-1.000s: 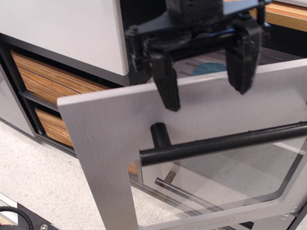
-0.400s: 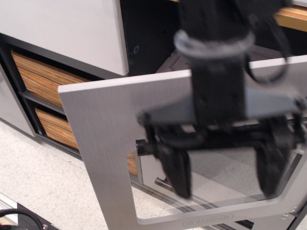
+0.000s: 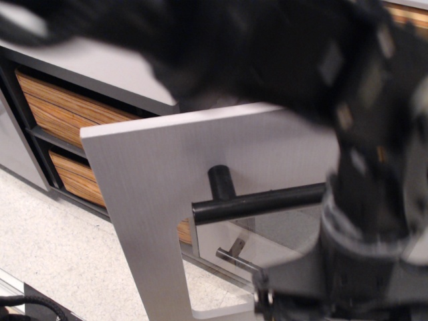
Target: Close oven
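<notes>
The oven door (image 3: 144,180) is a brushed silver-grey panel that stands partly open and leans out toward the camera. Its thick black bar handle (image 3: 257,202) runs across the front, above the clear window. My arm is a large blurred dark mass over the top and right of the view. The gripper's wrist body (image 3: 348,281) sits low at the right, in front of the door and below the handle. Its fingers are cut off by the bottom edge, so their state does not show. The oven's interior is hidden.
Two wood-grain drawers (image 3: 63,107) (image 3: 73,175) sit in the dark cabinet to the left of the door. A thin metal handle (image 3: 234,256) shows through the window. A speckled white floor (image 3: 60,254) lies below, with a black cable (image 3: 27,306) at the bottom left corner.
The gripper has dropped from above the door's top edge, past the handle, to the bottom of the frame, and the arm now covers the top. The door has hardly moved.
</notes>
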Available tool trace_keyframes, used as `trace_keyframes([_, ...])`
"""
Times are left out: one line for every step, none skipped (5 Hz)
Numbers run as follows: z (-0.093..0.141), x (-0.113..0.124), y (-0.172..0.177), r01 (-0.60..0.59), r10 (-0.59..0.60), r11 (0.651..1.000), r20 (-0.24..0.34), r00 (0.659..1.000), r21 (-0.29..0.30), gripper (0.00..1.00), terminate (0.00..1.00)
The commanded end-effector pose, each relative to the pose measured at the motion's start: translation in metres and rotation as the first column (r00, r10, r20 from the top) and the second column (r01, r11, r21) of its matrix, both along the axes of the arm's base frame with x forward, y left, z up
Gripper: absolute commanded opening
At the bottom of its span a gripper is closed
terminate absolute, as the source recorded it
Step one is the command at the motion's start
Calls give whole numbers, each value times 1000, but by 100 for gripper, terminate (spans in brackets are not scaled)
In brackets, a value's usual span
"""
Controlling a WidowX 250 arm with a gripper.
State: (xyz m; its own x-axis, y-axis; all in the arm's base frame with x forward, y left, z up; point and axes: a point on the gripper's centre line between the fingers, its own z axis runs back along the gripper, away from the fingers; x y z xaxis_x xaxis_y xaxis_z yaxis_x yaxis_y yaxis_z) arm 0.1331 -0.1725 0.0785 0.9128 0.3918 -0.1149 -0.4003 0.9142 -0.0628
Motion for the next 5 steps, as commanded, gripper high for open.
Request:
trace_keyframes([-38, 20, 3, -30, 29, 999, 37, 999, 19, 100, 0])
trace_keyframes([-47, 33, 14, -70, 69, 997, 41, 997, 41, 100, 0])
trace_keyframes([-41, 48, 33, -116, 114, 993, 73, 991, 26, 100, 0])
trace_keyframes([-37, 64, 54, -116, 111, 993, 116, 987, 38, 100, 0])
trace_keyframes([-33, 83, 69, -104, 96, 994, 148, 984, 46, 100, 0])
